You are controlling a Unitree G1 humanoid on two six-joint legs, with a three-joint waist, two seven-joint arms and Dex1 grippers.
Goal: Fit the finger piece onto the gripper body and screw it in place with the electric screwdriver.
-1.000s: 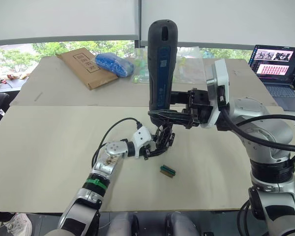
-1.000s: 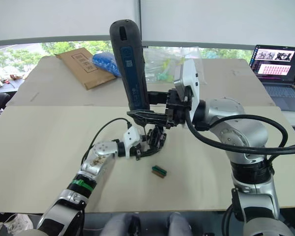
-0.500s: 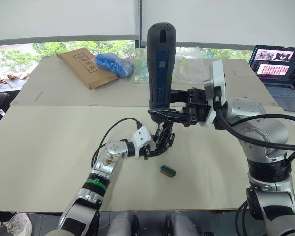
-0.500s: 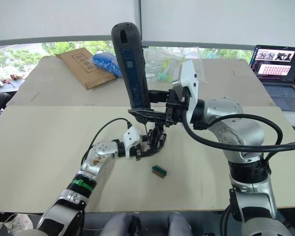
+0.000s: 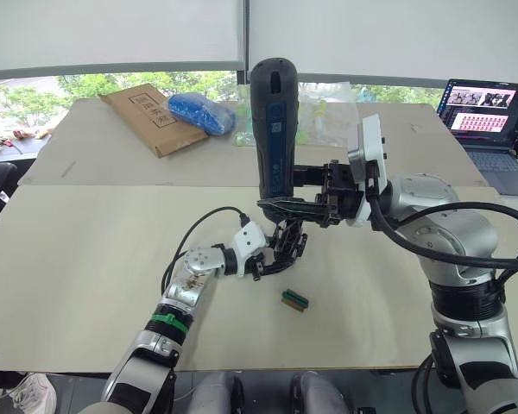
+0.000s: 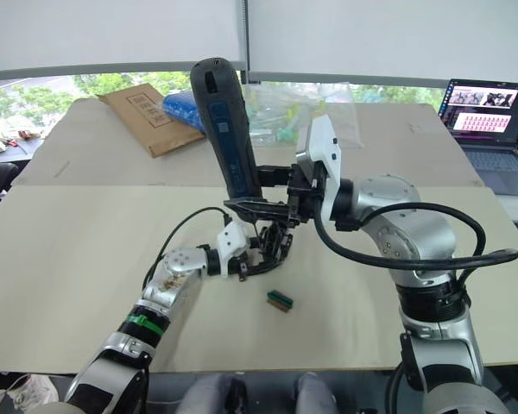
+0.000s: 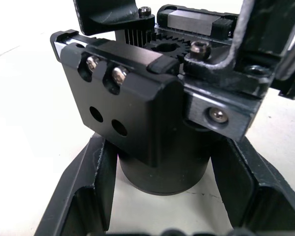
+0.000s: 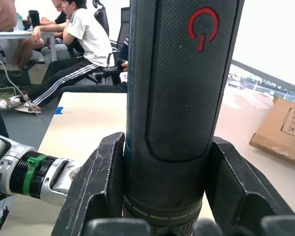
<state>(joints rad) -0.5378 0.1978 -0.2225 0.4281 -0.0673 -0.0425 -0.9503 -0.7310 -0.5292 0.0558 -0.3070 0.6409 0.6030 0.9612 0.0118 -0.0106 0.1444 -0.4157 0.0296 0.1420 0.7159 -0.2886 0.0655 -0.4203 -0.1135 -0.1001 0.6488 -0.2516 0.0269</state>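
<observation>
The electric screwdriver (image 8: 174,98) shows a finely textured matt black rubbery grip with a glossy red power symbol. The gripper body (image 7: 137,123) is smooth matt black metal with bright steel screw heads. The bench (image 5: 86,259) is plain matt beige board; a brown cardboard box (image 5: 147,116) lies beyond.

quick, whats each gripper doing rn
Left gripper: closed around the round base of the gripper body.
Right gripper: closed on the electric screwdriver, held upright.
</observation>
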